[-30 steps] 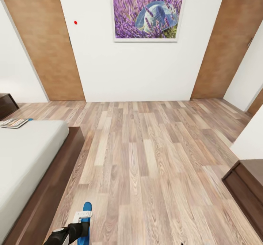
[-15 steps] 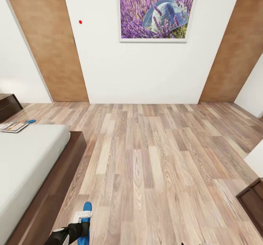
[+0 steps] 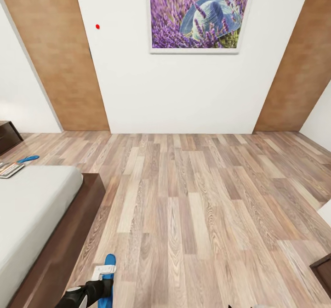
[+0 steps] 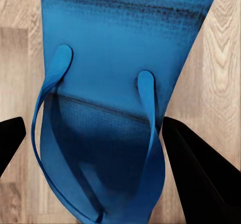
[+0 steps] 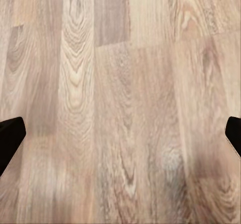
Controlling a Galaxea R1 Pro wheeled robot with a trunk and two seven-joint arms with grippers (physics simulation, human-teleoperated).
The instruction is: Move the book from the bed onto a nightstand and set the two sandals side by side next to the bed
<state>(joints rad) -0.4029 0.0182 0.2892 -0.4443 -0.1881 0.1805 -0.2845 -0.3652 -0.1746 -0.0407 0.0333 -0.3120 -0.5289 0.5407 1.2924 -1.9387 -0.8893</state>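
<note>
White-walled bedroom, light wood-plank floor (image 3: pixel 193 207), purple lavender picture (image 3: pixel 197 14) ahead. We carry a flat bright blue sandal (image 4: pixel 110 83) in our left gripper (image 4: pixel 93 133): black fingers closed in on its sides at the strap end, heel sticking out over the floor. It looks light and bendy, so we judge a grip on the sole edges near the straps safest. Second blue sandal (image 3: pixel 27 159) and thin paperback book (image 3: pixel 10 170) lie near the pale grey bed's (image 3: pixel 32 207) far end. Right gripper (image 5: pixel 120 133) spread wide, holding nothing.
</note>
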